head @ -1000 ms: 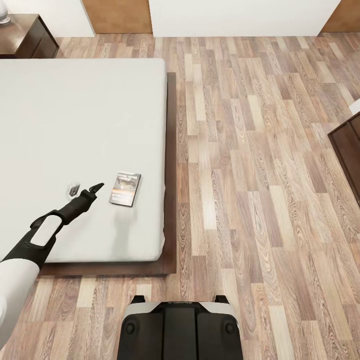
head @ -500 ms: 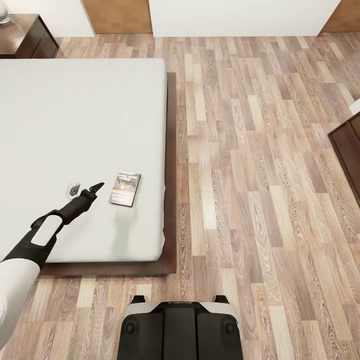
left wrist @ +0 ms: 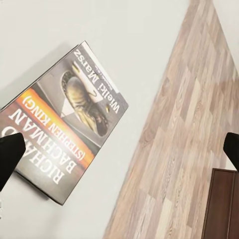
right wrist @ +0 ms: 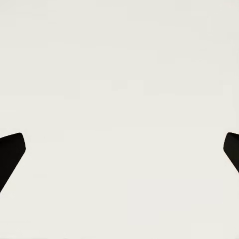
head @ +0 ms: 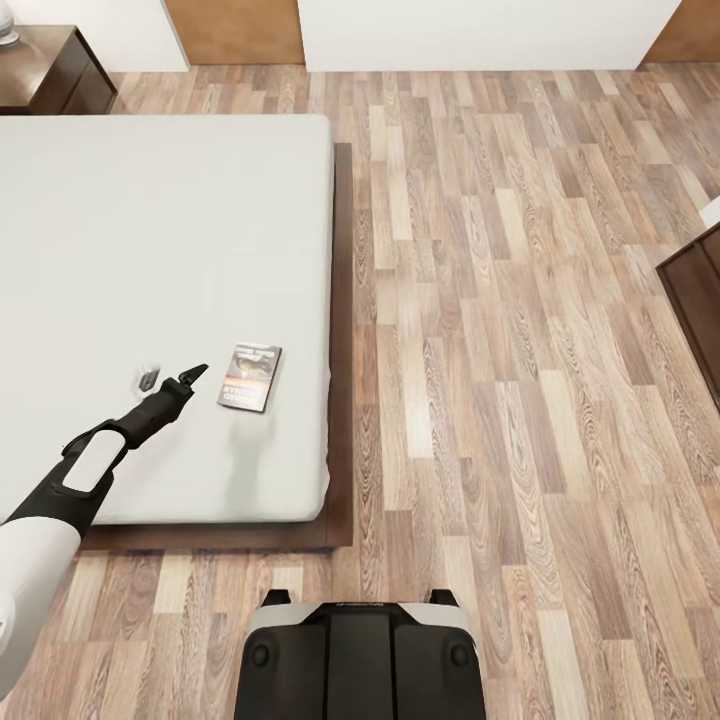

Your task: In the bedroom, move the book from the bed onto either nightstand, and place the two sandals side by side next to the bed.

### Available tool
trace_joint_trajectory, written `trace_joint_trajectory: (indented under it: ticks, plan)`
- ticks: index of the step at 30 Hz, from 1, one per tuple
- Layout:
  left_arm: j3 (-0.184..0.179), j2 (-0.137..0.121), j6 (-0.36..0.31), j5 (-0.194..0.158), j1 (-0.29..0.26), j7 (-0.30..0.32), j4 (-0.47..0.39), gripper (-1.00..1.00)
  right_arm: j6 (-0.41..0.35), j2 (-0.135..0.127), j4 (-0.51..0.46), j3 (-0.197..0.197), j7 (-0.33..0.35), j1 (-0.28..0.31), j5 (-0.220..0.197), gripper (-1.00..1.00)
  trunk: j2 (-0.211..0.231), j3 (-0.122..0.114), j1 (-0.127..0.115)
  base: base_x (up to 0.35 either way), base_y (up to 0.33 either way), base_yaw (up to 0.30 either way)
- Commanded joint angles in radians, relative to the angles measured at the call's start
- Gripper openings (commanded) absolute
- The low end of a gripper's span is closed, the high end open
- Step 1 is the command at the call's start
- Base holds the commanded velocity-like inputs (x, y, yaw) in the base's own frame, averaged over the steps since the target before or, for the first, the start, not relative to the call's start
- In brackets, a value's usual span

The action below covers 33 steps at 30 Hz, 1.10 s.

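Change since before: nothing has moved; the left arm, the book and the whole head view stand the same as half a second ago.
Nightstand (head: 45,68): dark wood, at the far left corner of the room, just beyond the far edge of the bed, beside the white wall.
Bed (head: 150,250): plain white mattress on a dark brown frame; this is the landmark for all places below.
Left gripper (head: 172,378): stretched out over the near part of the bed, close to the book's left edge. Its fingers (left wrist: 10,154) stand wide apart and hold nothing; in the left wrist view the book lies between the two dark tips.
Book (head: 250,378): flat on the mattress, cover up, near the right edge of the bed toward its near corner; not touched by the fingers. The cover (left wrist: 64,124) has an orange band with letters.
Right gripper (right wrist: 119,149): in the right wrist view the two dark fingertips (right wrist: 11,149) are far apart, with a plain white surface in front and nothing between them.
Floor (head: 520,350): light wood planks, to the right of the bed and in front of it.
Dark cabinet (head: 695,300): far to the right of the bed, at the picture's edge.
Doors (head: 235,30): brown wood, set in the white wall beyond the bed.
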<state>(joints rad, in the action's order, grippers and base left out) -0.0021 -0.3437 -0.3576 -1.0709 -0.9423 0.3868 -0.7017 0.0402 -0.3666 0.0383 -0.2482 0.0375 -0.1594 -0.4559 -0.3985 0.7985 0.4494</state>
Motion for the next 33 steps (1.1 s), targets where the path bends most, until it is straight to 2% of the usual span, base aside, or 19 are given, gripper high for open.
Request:
trace_joint_trajectory:
  ticks: [1,17,33]
  plan:
    - [0.0,0.0,-0.008,-0.011,0.0,0.0,0.0,1.0,0.004,0.0,0.002,-0.008,0.004,0.0,-0.01,1.0,-0.002,0.002,0.001,0.0,0.0,0.0]
    - [0.005,-0.003,-0.008,-0.011,-0.001,0.001,-0.001,1.0,0.003,0.004,0.002,-0.009,0.004,0.0,-0.01,1.0,-0.002,0.023,0.001,0.0,0.0,0.0]
    - [0.006,-0.004,-0.009,-0.011,0.0,0.001,-0.018,1.0,0.004,0.003,0.002,-0.009,0.002,0.0,-0.009,1.0,-0.002,0.027,0.001,0.0,0.0,0.0]
